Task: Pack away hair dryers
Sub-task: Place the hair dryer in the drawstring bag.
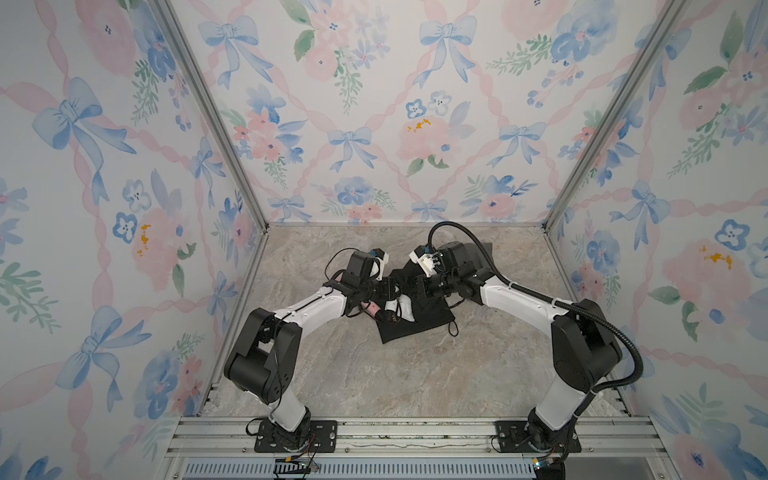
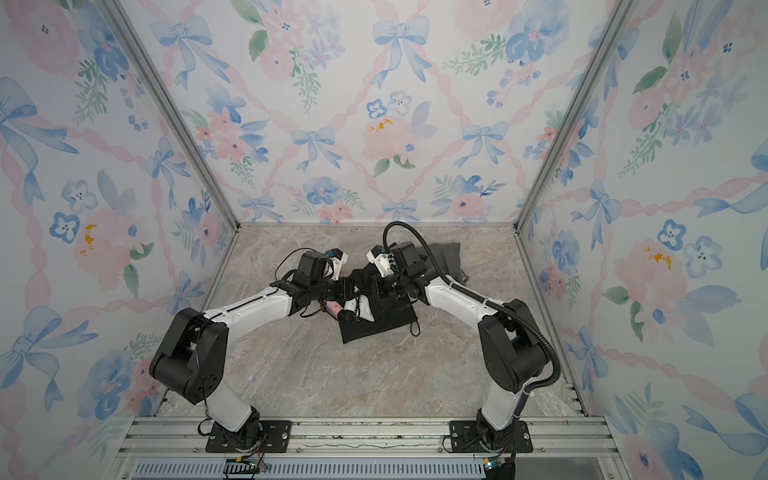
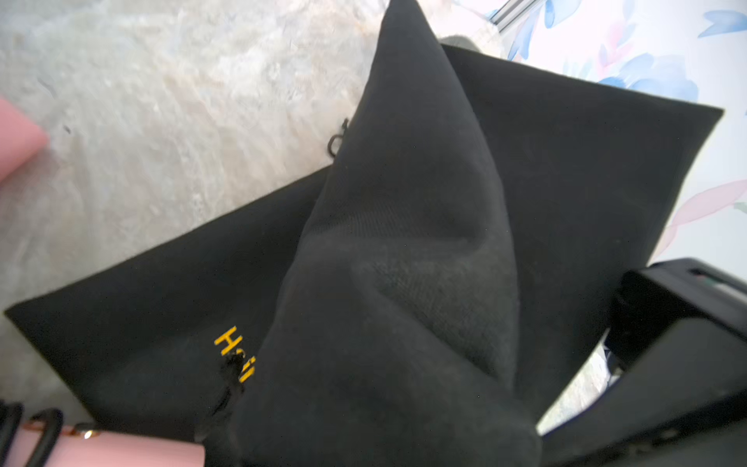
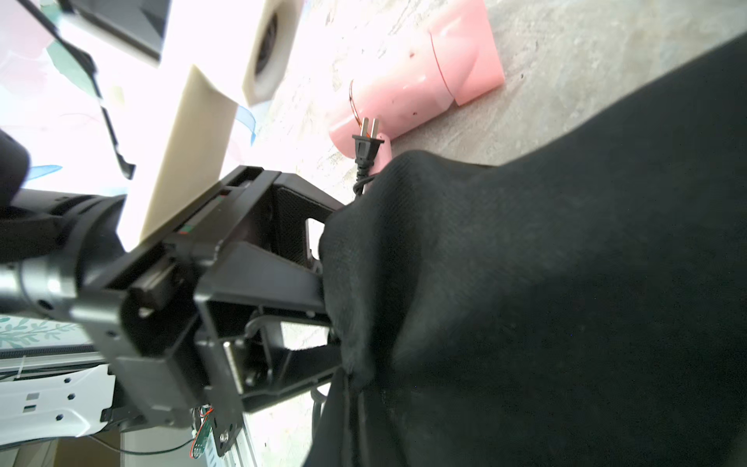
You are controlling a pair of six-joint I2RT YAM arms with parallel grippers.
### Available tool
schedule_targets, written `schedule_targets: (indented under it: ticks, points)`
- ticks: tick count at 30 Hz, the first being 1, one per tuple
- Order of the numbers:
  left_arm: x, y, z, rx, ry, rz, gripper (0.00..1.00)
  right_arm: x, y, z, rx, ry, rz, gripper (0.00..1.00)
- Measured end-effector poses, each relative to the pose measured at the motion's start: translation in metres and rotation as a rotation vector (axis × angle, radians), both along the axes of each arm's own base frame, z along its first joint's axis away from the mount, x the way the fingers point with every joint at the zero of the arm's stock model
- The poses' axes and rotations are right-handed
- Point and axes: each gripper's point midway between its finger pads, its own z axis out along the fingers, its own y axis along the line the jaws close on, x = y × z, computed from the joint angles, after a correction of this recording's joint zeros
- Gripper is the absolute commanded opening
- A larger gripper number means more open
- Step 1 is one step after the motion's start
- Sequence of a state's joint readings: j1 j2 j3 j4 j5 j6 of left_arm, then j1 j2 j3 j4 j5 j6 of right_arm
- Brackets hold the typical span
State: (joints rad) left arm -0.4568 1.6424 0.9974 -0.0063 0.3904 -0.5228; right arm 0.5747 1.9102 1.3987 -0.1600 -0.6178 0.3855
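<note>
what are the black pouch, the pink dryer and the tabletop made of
Black pouch: soft matte knit cloth, with a fine ribbed weave and slumping folds.
Pink dryer: smooth hard plastic, probably, with a slight sheen and moulded seams.
Tabletop: marble-look veining; real stone or printed laminate, cannot tell.

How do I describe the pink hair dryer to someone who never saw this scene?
On the marble-patterned tabletop, look at the left edge of the black cloth pouch. The pink hair dryer lies there beside a white hair dryer; only it is pink.
</note>
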Motion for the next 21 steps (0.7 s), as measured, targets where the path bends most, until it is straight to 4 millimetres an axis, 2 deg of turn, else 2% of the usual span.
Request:
schedule_targets:
  ticks: [5,10,14,21]
  points:
    - [-0.016,0.011,-0.012,0.008,0.032,0.014,0.33,-0.004,-0.002,-0.005,0.0,0.027,0.002,0.0]
    - [-0.025,0.026,0.004,-0.013,0.001,0.042,0.33,-0.009,0.001,-0.002,0.03,0.065,0.018,0.0]
    - [-0.024,0.027,0.012,-0.029,-0.018,0.049,0.34,-0.007,0.005,-0.008,0.043,0.095,0.035,0.0]
    - [-0.026,0.026,-0.008,-0.002,0.031,0.05,0.37,-0.005,0.004,-0.031,0.018,0.14,0.045,0.0]
